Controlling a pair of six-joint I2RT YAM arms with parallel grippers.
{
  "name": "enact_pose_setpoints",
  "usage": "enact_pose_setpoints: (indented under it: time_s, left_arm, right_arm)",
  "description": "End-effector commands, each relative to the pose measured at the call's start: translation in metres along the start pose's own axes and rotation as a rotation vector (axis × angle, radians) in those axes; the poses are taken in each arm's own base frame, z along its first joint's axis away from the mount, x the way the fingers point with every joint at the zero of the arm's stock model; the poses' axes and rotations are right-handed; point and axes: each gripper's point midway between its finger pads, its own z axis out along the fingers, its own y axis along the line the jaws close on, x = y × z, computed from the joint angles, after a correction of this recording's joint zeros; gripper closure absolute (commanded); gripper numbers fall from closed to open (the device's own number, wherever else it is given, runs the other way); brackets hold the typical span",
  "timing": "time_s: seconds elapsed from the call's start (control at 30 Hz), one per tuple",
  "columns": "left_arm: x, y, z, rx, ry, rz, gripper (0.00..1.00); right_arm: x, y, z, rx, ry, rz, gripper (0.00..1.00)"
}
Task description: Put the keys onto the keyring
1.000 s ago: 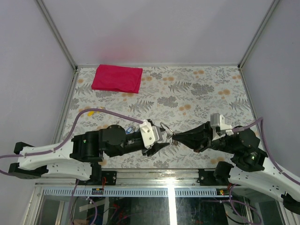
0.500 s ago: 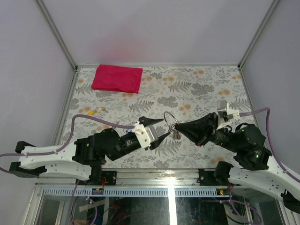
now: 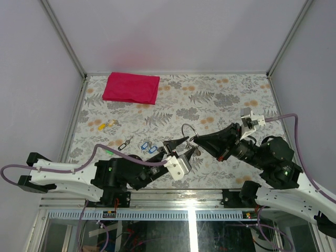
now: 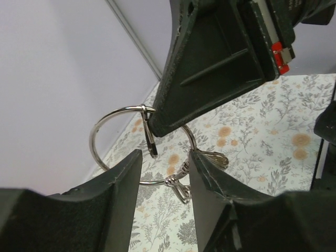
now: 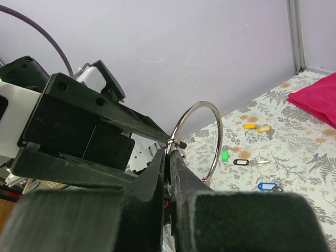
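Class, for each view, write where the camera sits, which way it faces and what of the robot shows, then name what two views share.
Top external: above and behind the bases, looking down on the table; left arm and right arm show.
Left wrist: on the left arm, looking along its open fingers at the keyring in the right gripper.
Right wrist: on the right arm, looking past its shut fingers toward the left arm.
Shared: both wrist views show the keyring; top and right wrist, the red cloth.
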Motion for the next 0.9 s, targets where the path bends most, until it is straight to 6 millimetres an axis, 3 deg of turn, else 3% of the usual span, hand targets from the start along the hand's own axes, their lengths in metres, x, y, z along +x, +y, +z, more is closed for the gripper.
enact_pose_setpoints:
  time_s: [0.0,0.4,0.87]
  left_arm:
    - [-0.025,0.027,-0.002,-0.115,-0.061,-0.020,0.59]
    - [-0.018,0.027,0.003,-0.149,-0.022,0.028,0.67]
    - [-0.026,0.028,0.008,-0.154,-0.041,0.037,0.79]
  right_arm:
    - [-0.031,0.015,-0.002,-0.026,-0.083,0.017,1.00]
    - [-0.032,0.019,-0.003,-0.047,-0.079,0.032,1.00]
    - [-0.028,0.019,-0.004,-0.046,-0.066,0.041,1.00]
